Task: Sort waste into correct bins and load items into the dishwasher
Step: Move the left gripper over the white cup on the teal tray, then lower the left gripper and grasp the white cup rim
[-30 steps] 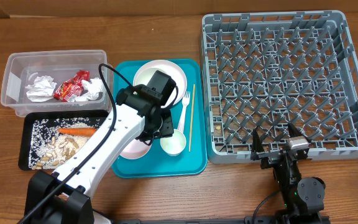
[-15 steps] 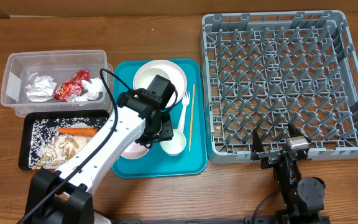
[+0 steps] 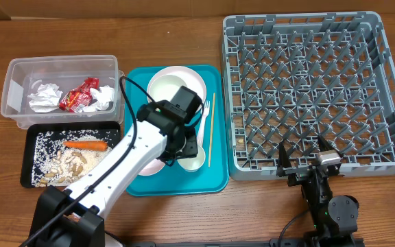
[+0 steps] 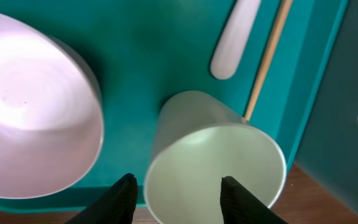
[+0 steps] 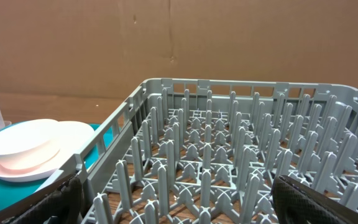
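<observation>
My left gripper (image 3: 186, 145) hangs over the teal tray and is open (image 4: 179, 183). Its fingers straddle the near left wall of the small white cup (image 4: 213, 162), one outside and one over the cup's mouth. The cup (image 3: 193, 160) stands at the tray's front. A white bowl (image 4: 30, 112) sits left of the cup. The white fork (image 3: 204, 113) and the wooden chopstick (image 3: 212, 130) lie to the right. A plate with a bowl on it (image 3: 166, 84) is at the tray's back. My right gripper (image 3: 300, 166) is open and empty (image 5: 182, 193) at the front edge of the grey dish rack (image 3: 314, 82).
The clear tub (image 3: 19, 75) at the left holds white napkins (image 3: 43, 96) and the red wrapper (image 3: 79, 94). The black tray (image 3: 29, 147) in front of it holds crumbs and a carrot piece (image 3: 86, 145). The teal tray (image 3: 214, 180) lies between the bins and the rack.
My left gripper has shifted a little to the right and forward over the tray, onto the cup. The right arm has not moved.
</observation>
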